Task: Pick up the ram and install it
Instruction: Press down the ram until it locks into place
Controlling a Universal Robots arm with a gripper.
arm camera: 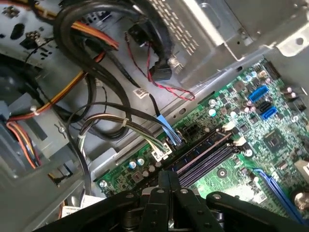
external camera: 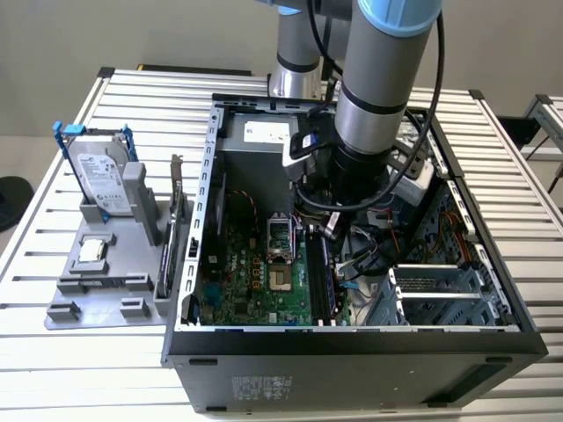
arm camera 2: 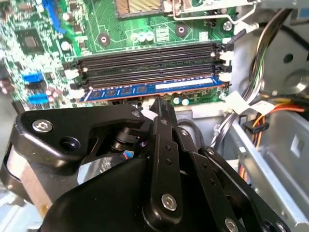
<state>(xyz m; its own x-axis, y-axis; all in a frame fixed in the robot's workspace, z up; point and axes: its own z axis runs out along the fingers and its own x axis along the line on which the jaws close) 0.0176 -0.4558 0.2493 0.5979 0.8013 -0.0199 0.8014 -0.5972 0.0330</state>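
Observation:
The ram [arm camera 2: 145,90] is a long blue stick with a white label. It stands in the memory slot nearest my gripper [arm camera 2: 161,102], on the green motherboard [arm camera 2: 120,34] inside the open computer case [external camera: 352,365]. Next to it run empty black slots [arm camera 2: 149,63]. My black fingers are shut together, their tips at the middle of the ram's long edge; whether they touch it is hidden. In the first wrist view the gripper [arm camera: 167,177] points at the same slots [arm camera: 205,153]. In the exterior view the arm reaches down into the case over the ram slots [external camera: 322,277].
Bundled cables [arm camera: 96,121] and a metal drive cage [external camera: 440,294] crowd the exterior view's right side of the case. The processor socket [external camera: 278,237] sits beside the slots. On the exterior view's left a grey holder [external camera: 97,290] carries a blue-framed hard drive [external camera: 97,176] and an expansion card [external camera: 176,229].

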